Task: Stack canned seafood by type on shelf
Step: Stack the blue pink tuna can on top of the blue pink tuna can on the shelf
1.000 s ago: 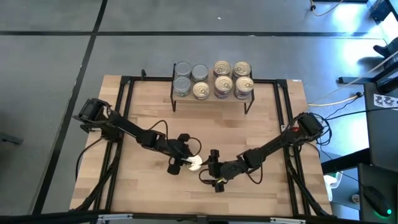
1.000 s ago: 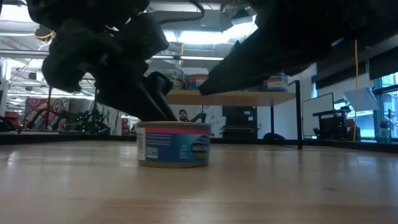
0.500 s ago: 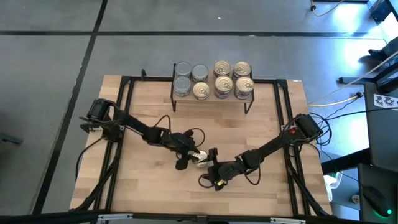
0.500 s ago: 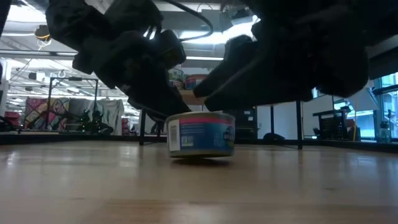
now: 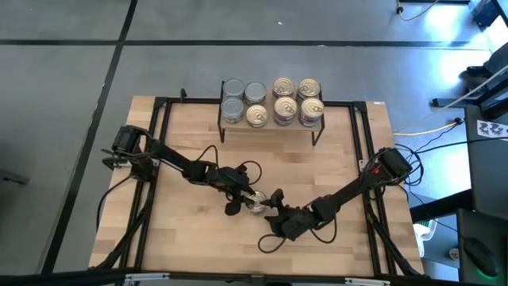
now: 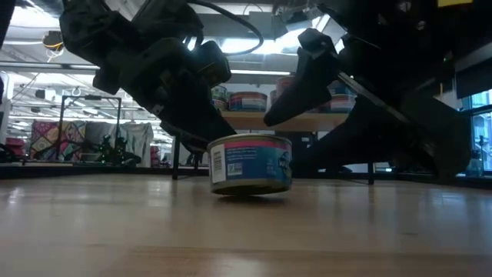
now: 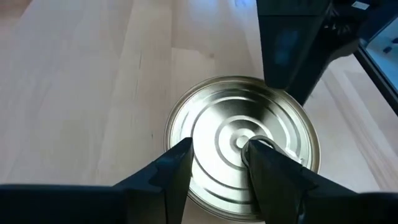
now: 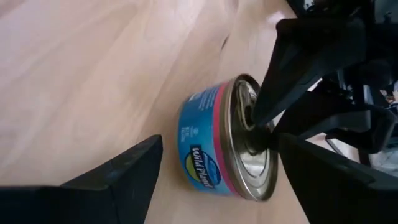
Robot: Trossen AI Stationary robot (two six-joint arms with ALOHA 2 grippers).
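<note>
A short tin with a blue and pink label and a silver top (image 5: 256, 206) (image 6: 251, 163) (image 8: 217, 149) stands on the table near its middle. My left gripper (image 5: 244, 199) (image 7: 217, 149) hangs over it from the left, open by a narrow gap. My right gripper (image 5: 273, 206) (image 8: 217, 140) is wide open just right of the tin, its fingers on either side of the tin and apart from it. The shelf (image 5: 270, 125) stands at the far edge and carries silver-grey tins (image 5: 232, 88) on its left and gold tins (image 5: 296, 87) on its right. My left gripper rests its fingertips on the tin's silver top, slanting down from the table's left. One finger (image 7: 254, 148) sits at the middle of the top (image 7: 233, 142), also seen in the right wrist view. The other (image 7: 181, 152) stands at the rim; whether it touches I cannot tell. The tin stands tilted on the table.
Black frame rails (image 5: 163, 143) run along the table's left, right and far sides. Cables loop on the wood beside both arms (image 5: 208, 163). Bare wood lies between the tin and the shelf. Beyond the table the room shows racks and shelving.
My left gripper has moved toward the table's right and the tin has slid that way along the table with it, tipping up at one edge. Most of the slide came in the first half second. My right gripper has moved a little toward the far edge and down.
</note>
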